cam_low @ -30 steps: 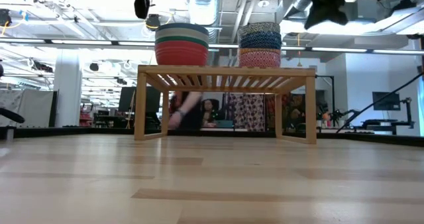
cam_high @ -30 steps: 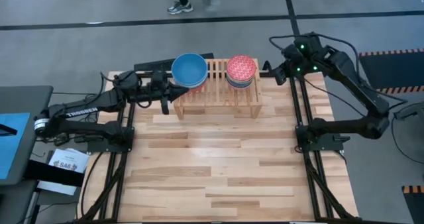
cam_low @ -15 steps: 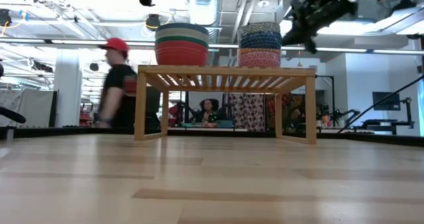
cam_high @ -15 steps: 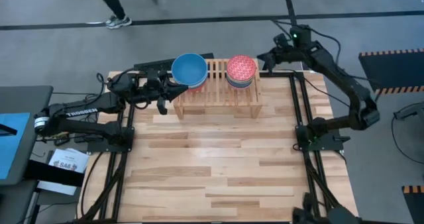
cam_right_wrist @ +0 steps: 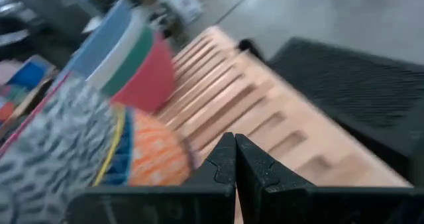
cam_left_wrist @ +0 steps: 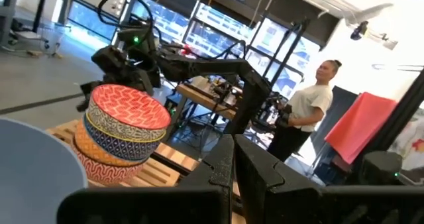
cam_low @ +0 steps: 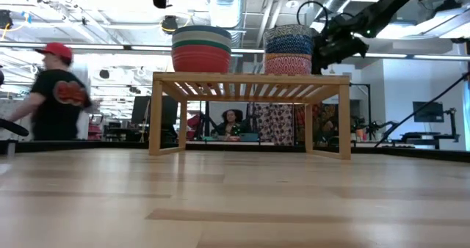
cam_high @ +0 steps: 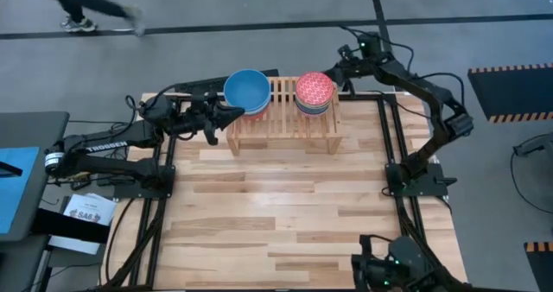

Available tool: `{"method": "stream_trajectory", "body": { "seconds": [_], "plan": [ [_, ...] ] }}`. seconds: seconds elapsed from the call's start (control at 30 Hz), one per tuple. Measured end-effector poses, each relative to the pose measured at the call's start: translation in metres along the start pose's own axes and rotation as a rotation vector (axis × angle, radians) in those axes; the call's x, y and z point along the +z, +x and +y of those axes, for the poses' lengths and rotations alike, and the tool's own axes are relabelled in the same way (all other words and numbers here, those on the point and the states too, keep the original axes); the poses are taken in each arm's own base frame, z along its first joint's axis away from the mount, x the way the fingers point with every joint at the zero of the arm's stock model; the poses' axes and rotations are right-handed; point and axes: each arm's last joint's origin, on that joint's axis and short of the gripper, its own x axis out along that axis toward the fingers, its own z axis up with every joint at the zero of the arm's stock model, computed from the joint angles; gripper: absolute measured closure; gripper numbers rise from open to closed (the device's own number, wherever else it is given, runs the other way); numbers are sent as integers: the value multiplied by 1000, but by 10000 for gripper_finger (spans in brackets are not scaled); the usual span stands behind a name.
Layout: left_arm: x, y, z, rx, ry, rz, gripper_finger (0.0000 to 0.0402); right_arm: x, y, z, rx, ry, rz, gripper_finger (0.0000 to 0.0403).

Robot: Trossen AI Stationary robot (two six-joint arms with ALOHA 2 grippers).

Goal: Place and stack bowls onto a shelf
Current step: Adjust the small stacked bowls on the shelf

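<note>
The left gripper [cam_high: 226, 115], fingers pressed together on nothing, sits beside the plain stack topped by a blue round bowl [cam_high: 247, 90] on the low light-wood slatted shelf [cam_high: 283, 112], the patterned bowl stack [cam_high: 314, 92] beside it, and the right gripper [cam_high: 343, 69], seemingly closed and empty, hovers alongside.

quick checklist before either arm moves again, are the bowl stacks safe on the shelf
1. Plain stack sits flat on the shelf: ok.
2. Patterned stack sits upright on the shelf: ok.
3. Left gripper empty, fingers shut, beside the plain stack: ok.
4. Right gripper empty, fingers shut: ok.
5. Right gripper clear of the patterned stack: cannot tell; it is very near in the low view.
6. No loose bowls on the table: ok.
</note>
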Motion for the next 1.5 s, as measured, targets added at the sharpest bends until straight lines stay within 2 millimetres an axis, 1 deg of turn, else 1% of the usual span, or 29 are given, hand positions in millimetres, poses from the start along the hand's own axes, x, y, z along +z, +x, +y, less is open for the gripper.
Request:
{"method": "stream_trajectory", "body": {
  "seconds": [0.13, 0.23, 0.33, 0.4, 0.47, 0.67, 0.83, 1.07, 1.17, 1.23, 1.33, 1.43, 1.5],
  "plan": [
    [0, 0, 1, 30, -2, -15, 401, 0, -1, -1, 67, -41, 6, 382],
    [0, 0, 1, 41, -3, -17, 401, 4, -12, -5, 72, -52, -19, 382],
    [0, 0, 2, 48, -4, -14, 401, 9, -24, -3, 118, -73, -42, 383],
    [0, 0, 2, 58, -4, -19, 401, 9, -29, -5, 164, -54, -35, 382],
    [0, 0, 2, 65, -4, -23, 401, 8, -29, -4, 199, -47, -23, 383],
    [0, 0, 2, 67, -10, -24, 401, -1, -26, -3, 222, -47, 30, 383],
    [0, 0, 2, 67, -17, -24, 401, -8, -31, -8, 179, -31, 56, 383],
    [1, 0, 3, 92, -19, -38, 401, -23, -35, -11, 122, -9, 144, 383],
    [1, 0, 3, 95, -19, -39, 401, -26, -36, -9, 124, -16, 164, 383],
    [1, 0, 3, 95, -19, -40, 401, -26, -44, -6, 115, -22, 160, 383],
    [1, 0, 3, 94, -19, -39, 401, -21, -55, 5, 106, -54, 136, 383],
    [1, 0, 3, 94, -19, -39, 401, -22, -62, 16, 112, -78, 142, 383],
    [1, 0, 3, 94, -14, -39, 401, -24, -61, 24, 176, -100, 149, 383]
  ]
}}
